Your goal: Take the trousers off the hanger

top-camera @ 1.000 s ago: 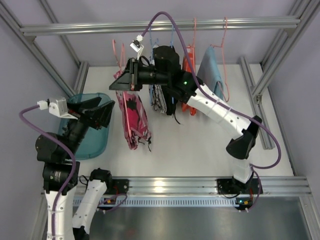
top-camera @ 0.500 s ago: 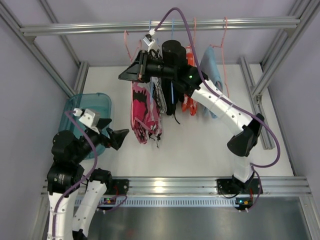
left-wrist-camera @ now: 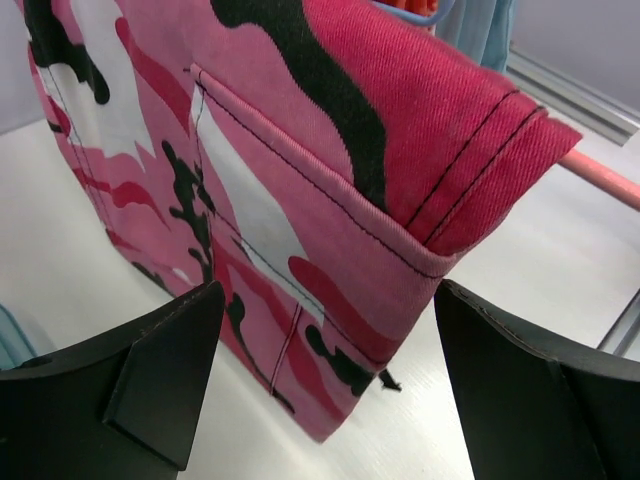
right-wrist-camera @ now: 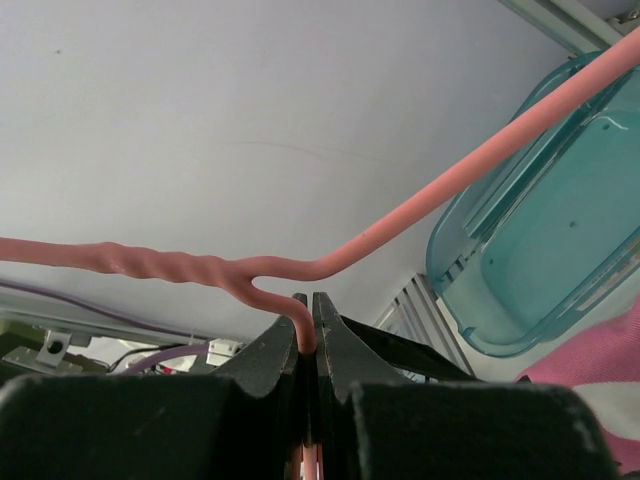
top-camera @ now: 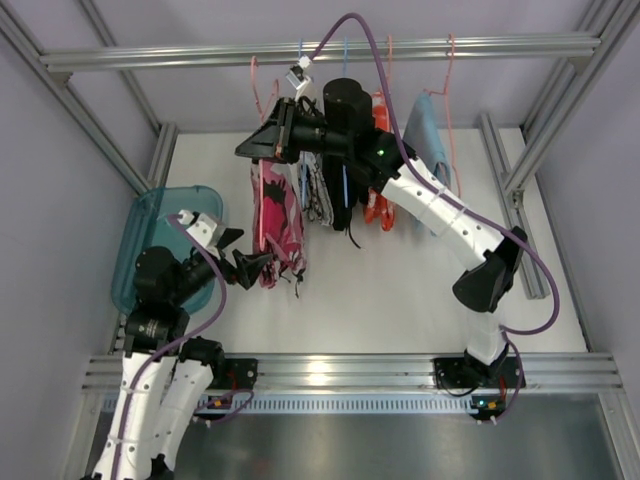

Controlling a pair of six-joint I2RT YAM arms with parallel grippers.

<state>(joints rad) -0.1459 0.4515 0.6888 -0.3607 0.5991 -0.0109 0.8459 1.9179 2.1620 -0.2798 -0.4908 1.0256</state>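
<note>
The pink trousers [top-camera: 277, 215] with black-and-white print hang folded over a pink wire hanger [top-camera: 255, 95]. My right gripper [top-camera: 250, 148] is shut on that hanger's wire [right-wrist-camera: 310, 335] just below its twisted neck and holds it up. My left gripper [top-camera: 262, 265] is open at the trousers' lower end; in the left wrist view the pink fabric [left-wrist-camera: 300, 190] hangs between and just beyond my two fingers [left-wrist-camera: 150, 380]. The white trousers with dense black print [top-camera: 318, 195] hang behind the pink pair, partly hidden by my right arm.
A teal bin [top-camera: 165, 245] sits at the table's left, also in the right wrist view [right-wrist-camera: 540, 240]. Red-orange [top-camera: 377, 205] and light blue [top-camera: 425, 145] garments hang on hangers from the overhead rail [top-camera: 480, 45]. The white table [top-camera: 400, 290] lies below.
My left gripper has swung from over the teal bin rightward and nearer, to the lower end of the pink trousers. My right gripper shifted the hanger and trousers slightly right, then back a little.
</note>
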